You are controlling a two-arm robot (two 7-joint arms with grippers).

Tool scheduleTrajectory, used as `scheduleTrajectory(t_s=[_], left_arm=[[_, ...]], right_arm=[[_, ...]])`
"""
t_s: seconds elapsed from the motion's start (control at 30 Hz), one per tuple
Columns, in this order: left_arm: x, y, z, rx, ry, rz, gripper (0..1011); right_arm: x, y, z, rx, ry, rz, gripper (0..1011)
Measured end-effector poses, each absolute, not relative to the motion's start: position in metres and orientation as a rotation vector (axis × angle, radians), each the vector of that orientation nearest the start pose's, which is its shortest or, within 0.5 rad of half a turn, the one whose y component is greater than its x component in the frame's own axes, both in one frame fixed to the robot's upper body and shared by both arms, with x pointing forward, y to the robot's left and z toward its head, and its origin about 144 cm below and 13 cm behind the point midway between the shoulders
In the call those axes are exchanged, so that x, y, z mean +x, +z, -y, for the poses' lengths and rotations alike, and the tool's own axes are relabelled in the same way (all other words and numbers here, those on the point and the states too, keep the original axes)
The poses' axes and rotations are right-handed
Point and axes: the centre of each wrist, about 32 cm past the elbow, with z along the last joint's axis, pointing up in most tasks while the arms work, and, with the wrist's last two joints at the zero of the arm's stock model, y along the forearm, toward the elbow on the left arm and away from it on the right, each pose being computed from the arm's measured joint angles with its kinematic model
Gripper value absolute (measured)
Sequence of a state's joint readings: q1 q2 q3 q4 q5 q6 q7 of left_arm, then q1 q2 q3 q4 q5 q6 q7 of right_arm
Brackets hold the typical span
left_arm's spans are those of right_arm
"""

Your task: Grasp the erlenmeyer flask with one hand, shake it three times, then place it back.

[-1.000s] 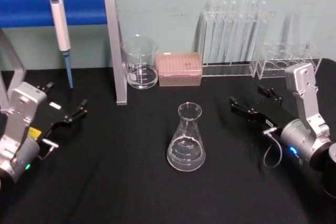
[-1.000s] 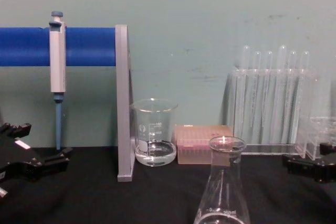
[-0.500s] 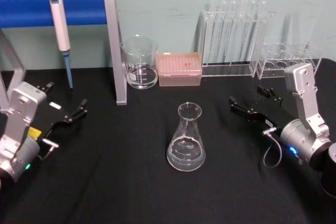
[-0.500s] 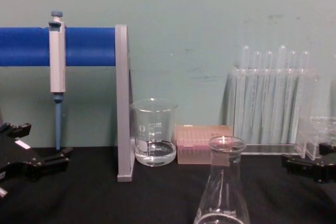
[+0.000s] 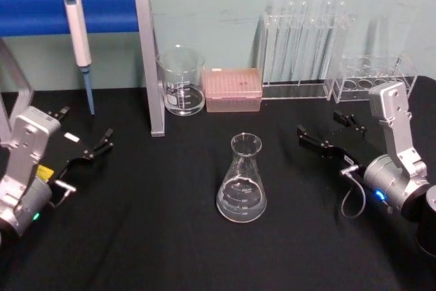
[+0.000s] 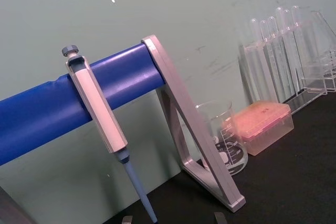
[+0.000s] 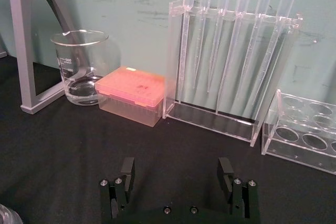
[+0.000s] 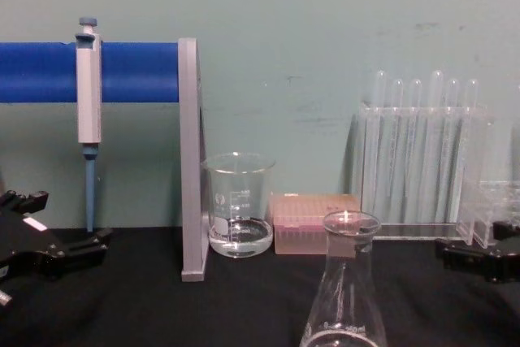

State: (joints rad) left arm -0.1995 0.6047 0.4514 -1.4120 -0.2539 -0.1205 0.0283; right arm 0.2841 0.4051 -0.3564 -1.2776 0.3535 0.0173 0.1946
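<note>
Erlenmeyer flask (image 5: 241,180) stands untouched mid-table; right claw (image 5: 328,134) and left claw (image 5: 85,140) wide open, empty. A careless approach could topple it.

Lab bench: pipette (image 5: 78,25), test tubes (image 5: 305,39).

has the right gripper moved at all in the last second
No. In the head view the right gripper sits at the same spot right of the erlenmeyer flask, before the empty tube rack, jaws open.
</note>
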Motion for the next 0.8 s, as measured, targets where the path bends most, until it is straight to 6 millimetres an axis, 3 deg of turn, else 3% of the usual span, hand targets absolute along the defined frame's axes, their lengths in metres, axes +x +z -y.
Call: scheduleTrajectory(t_s=[0.8], left_arm=[[0.4886,1.1398,-0.3097,0.305,1.248,0.285,1001]], right_arm=[[0.5244,1.1371,0.2812,-0.2,-1.17,-0.021,1003]])
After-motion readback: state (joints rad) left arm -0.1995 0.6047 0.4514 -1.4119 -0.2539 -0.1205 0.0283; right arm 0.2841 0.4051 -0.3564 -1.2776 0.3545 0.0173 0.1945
